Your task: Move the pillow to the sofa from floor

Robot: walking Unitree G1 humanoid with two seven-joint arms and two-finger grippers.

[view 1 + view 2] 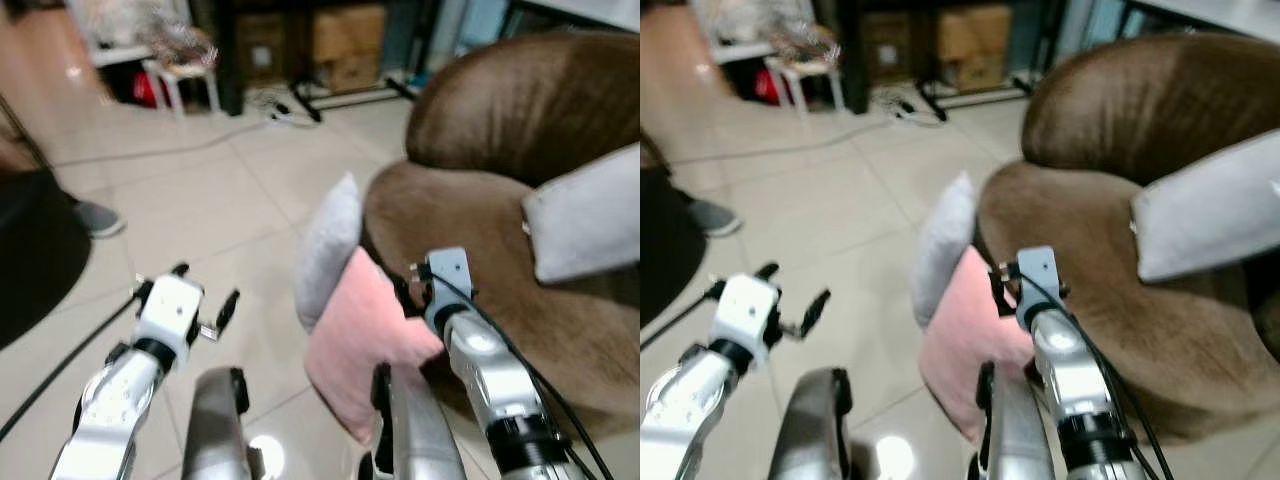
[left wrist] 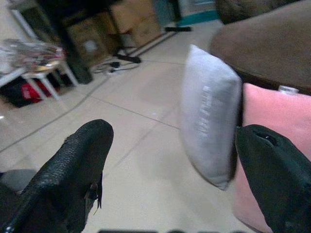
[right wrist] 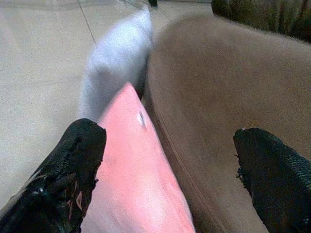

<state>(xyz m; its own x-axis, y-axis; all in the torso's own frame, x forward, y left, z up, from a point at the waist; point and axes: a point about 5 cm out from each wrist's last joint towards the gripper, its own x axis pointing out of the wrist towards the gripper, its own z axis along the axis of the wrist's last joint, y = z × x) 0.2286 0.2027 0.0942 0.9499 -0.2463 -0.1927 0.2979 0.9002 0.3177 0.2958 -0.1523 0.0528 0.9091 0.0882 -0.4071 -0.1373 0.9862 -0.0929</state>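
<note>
— So where do the pillows sit relative to the brown sofa (image 1: 520, 230)?

— Both stand on edge on the tiled floor (image 1: 200, 200), propped against the sofa's front. The pink pillow (image 1: 365, 335) leans on the seat edge, and the grey pillow (image 1: 328, 250) stands just beside it, touching it, on the side away from the robot. A third, light grey cushion (image 1: 590, 215) already lies on the sofa seat, against the backrest.

— And the grippers?

— The right gripper (image 3: 170, 179) hangs over the top edge of the pink pillow, right at the sofa's front. Its jaws stand wide apart and hold nothing; one finger is over the pillow, the other over the brown seat. The left gripper (image 2: 170, 179) is out over the floor, well off the sofa's front (on the pillows' open side), pointing at the grey pillow's face. Its jaws are also spread wide and grip nothing.

— Anything else around the sofa?

— Beyond it, past the floor, stand cardboard boxes (image 1: 345, 40) and a small white table (image 1: 175, 75). A shoe (image 1: 97, 218) shows far out on the floor.
</note>
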